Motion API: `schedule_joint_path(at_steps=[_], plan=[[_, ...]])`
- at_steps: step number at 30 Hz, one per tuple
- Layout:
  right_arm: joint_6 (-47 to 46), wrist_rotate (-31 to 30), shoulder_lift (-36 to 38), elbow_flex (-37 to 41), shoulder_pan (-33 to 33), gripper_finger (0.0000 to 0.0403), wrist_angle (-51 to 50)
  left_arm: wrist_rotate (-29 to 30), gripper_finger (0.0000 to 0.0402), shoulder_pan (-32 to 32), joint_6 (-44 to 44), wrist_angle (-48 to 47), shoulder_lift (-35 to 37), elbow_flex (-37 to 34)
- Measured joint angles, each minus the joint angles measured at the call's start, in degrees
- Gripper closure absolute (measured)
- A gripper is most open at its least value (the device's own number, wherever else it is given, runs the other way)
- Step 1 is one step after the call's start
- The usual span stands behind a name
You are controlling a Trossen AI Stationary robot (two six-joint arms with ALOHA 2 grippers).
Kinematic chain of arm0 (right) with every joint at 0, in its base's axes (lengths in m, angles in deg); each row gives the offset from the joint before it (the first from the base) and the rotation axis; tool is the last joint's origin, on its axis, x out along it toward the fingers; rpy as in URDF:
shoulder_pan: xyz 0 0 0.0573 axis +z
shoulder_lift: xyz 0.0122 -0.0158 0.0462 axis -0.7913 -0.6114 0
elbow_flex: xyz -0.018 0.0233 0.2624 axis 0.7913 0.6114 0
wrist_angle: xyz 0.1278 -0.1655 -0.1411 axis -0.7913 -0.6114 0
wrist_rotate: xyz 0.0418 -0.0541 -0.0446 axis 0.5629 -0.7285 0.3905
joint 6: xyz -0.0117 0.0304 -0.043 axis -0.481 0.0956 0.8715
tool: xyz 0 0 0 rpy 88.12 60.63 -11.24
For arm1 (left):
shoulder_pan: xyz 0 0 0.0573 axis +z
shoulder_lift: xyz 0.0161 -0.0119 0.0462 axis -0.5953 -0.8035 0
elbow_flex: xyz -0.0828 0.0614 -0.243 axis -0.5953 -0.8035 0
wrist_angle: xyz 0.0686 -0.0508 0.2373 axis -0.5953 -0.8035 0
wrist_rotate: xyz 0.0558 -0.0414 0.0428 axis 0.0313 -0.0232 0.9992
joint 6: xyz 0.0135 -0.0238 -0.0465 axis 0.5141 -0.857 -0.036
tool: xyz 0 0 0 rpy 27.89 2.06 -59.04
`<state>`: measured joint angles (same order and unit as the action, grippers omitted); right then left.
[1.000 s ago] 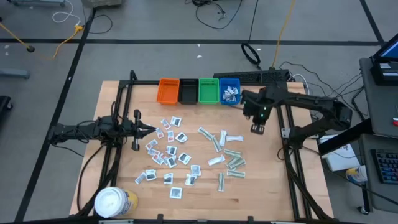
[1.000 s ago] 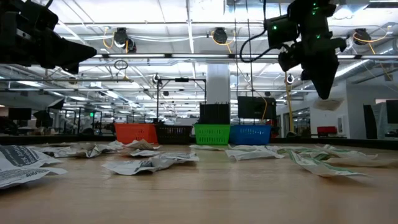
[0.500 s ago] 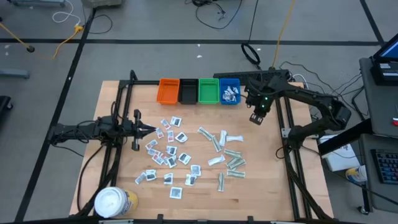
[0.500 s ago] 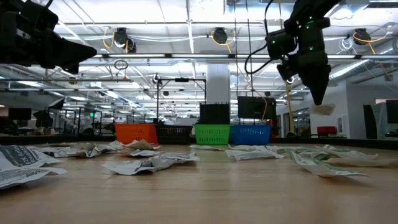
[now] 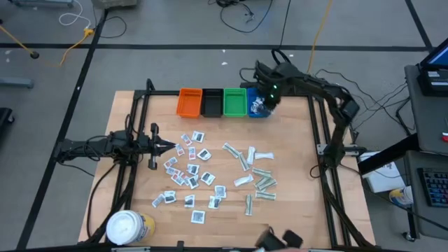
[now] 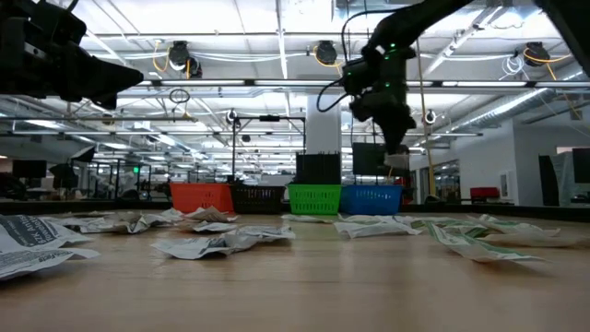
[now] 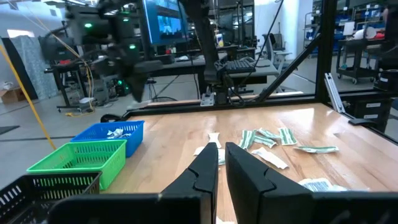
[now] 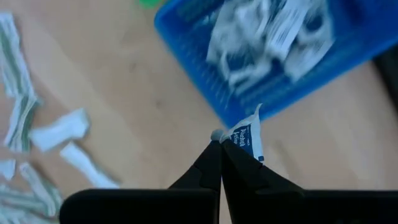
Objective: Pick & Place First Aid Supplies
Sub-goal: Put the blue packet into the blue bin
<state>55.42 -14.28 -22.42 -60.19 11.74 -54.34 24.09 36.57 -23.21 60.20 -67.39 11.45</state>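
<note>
White sachets [image 5: 190, 171] and pale green strip wrappers [image 5: 260, 180] lie flat and scattered on the wooden table. At the far edge stands a blue bin [image 5: 253, 110] with several packets in it. My right gripper [image 5: 267, 102] hangs above the bin's right side, pointing down, shut on one small white packet with blue print [image 8: 249, 135]. The low view shows that packet [image 6: 397, 160] well above the bin [image 6: 371, 198]. My left gripper [image 5: 162, 145] waits level at the table's left, shut, with nothing in it. My right gripper pinches the packet by one corner [image 8: 231, 138] between its two fingertips. The fingers point down from above. The packet is lifted clear and sticks out to one side of the fingertips, over the blue bin's edge.
Orange [image 5: 189, 102], black [image 5: 211, 103] and green [image 5: 234, 102] bins stand in a row left of the blue one. A yellow tub with a white lid [image 5: 128, 227] sits at the near left corner. Dark frame bars run along both table sides.
My right gripper has travelled from the table's right side toward the far edge and leftward, to above the blue bin. It has stayed shut and the small packet has gone with it, clear of the table.
</note>
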Motion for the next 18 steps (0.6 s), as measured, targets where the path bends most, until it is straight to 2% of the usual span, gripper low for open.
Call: schedule_joint_path(at_steps=[6,10,18], plan=[[1.19,-0.02,-7.91,-11.38,-1.86,0.0403,-0.62,0.01,0.0364,-0.01,-0.01,0.00,0.02,-0.01],[1.94,-0.02,-11.29,-16.23,-2.74,0.0403,-1.56,0.00,0.0364,-0.02,0.00,0.00,0.02,0.00],[2.43,-0.04,-15.46,-15.74,-2.79,0.0403,-0.09,0.00,0.0364,-0.02,-0.01,0.00,0.02,-0.01]])
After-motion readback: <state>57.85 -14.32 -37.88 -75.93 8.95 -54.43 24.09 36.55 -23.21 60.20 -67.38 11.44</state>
